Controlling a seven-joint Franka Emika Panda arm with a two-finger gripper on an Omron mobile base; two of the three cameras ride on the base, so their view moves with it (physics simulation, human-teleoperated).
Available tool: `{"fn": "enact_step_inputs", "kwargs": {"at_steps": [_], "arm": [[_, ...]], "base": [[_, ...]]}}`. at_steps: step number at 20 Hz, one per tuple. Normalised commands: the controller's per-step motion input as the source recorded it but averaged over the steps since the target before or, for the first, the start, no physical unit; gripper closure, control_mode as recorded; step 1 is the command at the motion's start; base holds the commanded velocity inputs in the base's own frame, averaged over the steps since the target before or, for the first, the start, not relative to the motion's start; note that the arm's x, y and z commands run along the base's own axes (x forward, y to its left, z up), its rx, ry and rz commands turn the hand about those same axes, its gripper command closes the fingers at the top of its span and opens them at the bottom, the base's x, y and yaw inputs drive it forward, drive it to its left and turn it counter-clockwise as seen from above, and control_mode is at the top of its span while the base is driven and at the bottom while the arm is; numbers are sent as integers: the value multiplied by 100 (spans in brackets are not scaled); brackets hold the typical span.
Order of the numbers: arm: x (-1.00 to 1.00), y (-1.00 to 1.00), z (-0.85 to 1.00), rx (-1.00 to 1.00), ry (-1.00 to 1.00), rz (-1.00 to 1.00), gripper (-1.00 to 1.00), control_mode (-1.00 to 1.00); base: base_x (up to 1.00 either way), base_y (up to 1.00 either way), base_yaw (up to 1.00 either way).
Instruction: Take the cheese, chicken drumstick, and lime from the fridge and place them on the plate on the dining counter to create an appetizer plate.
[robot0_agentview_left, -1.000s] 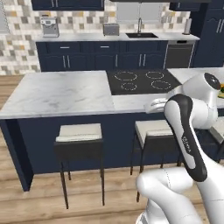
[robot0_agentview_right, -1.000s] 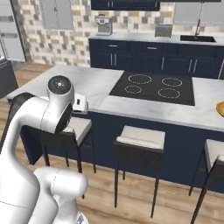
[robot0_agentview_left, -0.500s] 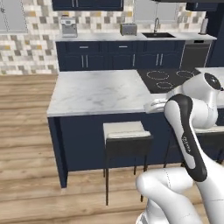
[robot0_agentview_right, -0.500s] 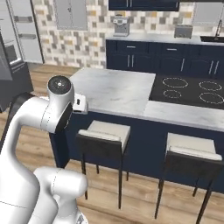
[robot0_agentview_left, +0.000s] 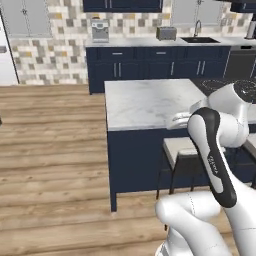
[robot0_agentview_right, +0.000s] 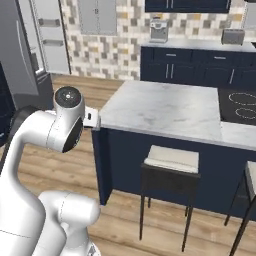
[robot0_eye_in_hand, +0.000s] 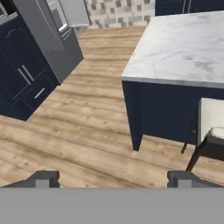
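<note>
My pincer (robot0_eye_in_hand: 113, 178) stood released, its two small dark fingertips (robot0_eye_in_hand: 43, 178) set wide apart with nothing between them, hanging above the wooden floor (robot0_eye_in_hand: 87, 131) of warm, grained planks. Beyond the tips rose the corner of the dining counter (robot0_eye_in_hand: 183, 48): a smooth white tabletop veined with grey, flat and sharp-edged, on a dark navy base with a slim square leg at the corner. Tucked against that base was a stool (robot0_agentview_right: 170, 165) with a pale cushioned seat on thin dark legs. On the far end of the tabletop lay the black cooktop (robot0_agentview_right: 240, 105) with pale rings. Away from the counter, across the floor, stood the fridge (robot0_eye_in_hand: 48, 35), a tall grey slab with a matte face, open, flanked by navy cabinets (robot0_eye_in_hand: 22, 78) with panelled doors and slim metal handles. Behind the counter ran a mosaic tile wall (robot0_agentview_left: 50, 55) in cream, grey and ochre.
</note>
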Motion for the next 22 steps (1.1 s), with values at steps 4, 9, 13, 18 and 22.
{"fn": "enact_step_inputs", "kwargs": {"at_steps": [4,9,13,18,22], "arm": [[0,0,0,0,0,0,-100,100],[0,0,0,0,0,0,-100,100],[0,0,0,0,0,0,-100,100],[0,0,0,0,0,0,-100,100],[0,0,0,0,0,0,-100,100]], "base": [[31,100,0],[42,100,0],[73,100,0],[100,79,-1],[100,64,-6]]}}
